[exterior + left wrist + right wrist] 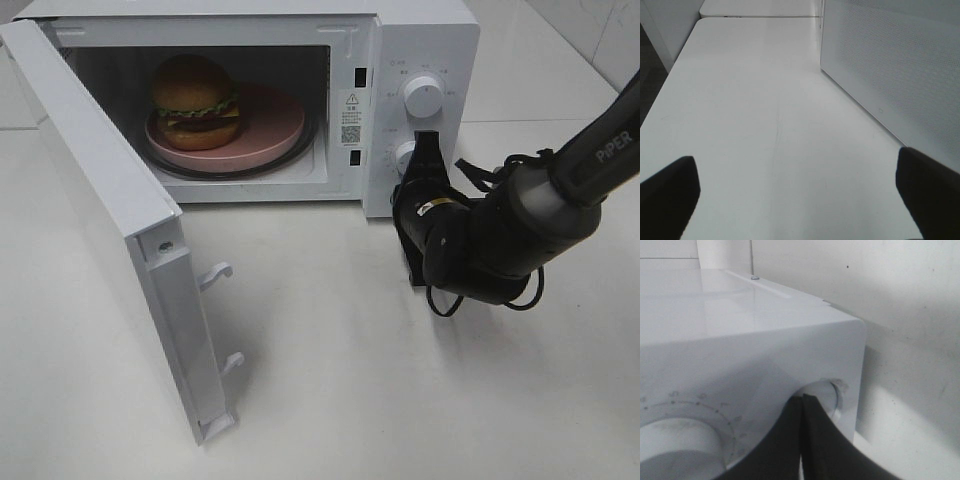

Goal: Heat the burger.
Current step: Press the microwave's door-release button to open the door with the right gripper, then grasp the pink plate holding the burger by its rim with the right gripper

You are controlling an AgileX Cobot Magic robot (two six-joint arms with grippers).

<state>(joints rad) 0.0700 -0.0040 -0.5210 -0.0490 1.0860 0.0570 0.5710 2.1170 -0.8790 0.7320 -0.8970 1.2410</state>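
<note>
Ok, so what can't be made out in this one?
- Lower knob: exterior high, mostly behind the right jaws; contact unclear.
- Dial markings: too small in exterior high, blurred in right wrist.
- Left jaws: outside exterior high; left wrist's bottom edge cuts off all but two dark tips.
- Burger: far side turned from exterior high, the only view showing it.

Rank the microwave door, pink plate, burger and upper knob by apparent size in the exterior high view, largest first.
1. microwave door, which stands open nearest the camera, so it looks bigger still
2. pink plate
3. burger
4. upper knob
</note>
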